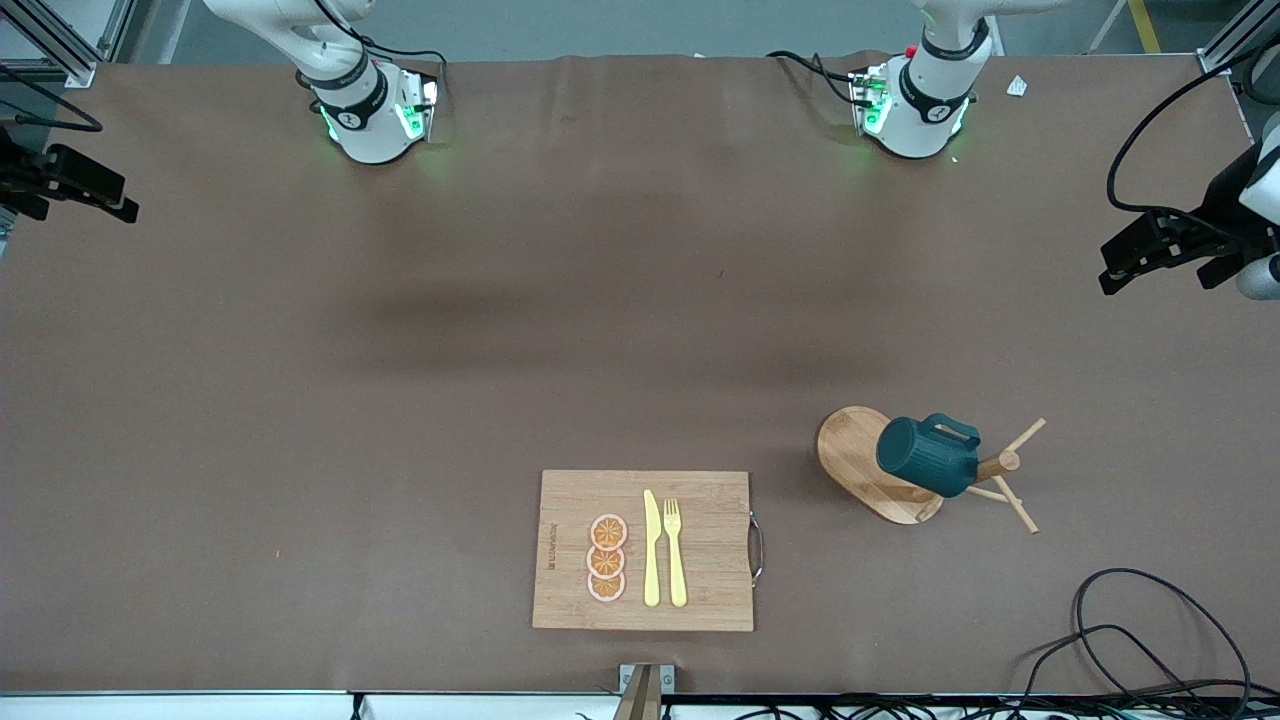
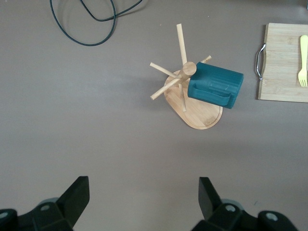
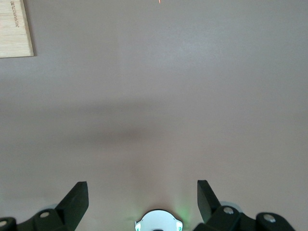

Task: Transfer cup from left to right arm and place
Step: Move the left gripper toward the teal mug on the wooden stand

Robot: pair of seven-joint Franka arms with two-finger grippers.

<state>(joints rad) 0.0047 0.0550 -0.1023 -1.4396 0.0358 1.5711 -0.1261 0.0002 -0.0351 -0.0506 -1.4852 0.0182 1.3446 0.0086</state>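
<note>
Front view: the cup (image 1: 930, 456) hung tilted on a peg of the wooden stand (image 1: 868, 478), toward the left arm's end of the bench (image 1: 400, 380), beside the cutting board (image 1: 643, 550), which carried orange slices (image 1: 607, 558), a knife (image 1: 651, 548) and a fork (image 1: 675, 552). My left claw (image 1: 1160, 250) stood high at that end of the bench, well apart from the cup; my right claw (image 1: 85, 190) waited at the other end, holding nothing.

Left wrist view: my left claw (image 2: 144, 202) had its fingers spread wide and empty. The cup (image 2: 214, 85) lay on its peg with the handle facing up. In my judgement, the first step was the pick: I should descend over the cup, close across the ribbed body rather than the stand's pegs, then draw it off along the peg's axis so the stand would not tip.

Right wrist view: my right claw (image 3: 144, 202) was wide open over bare bench, one corner of the cutting board (image 3: 14, 29) showing.
</note>
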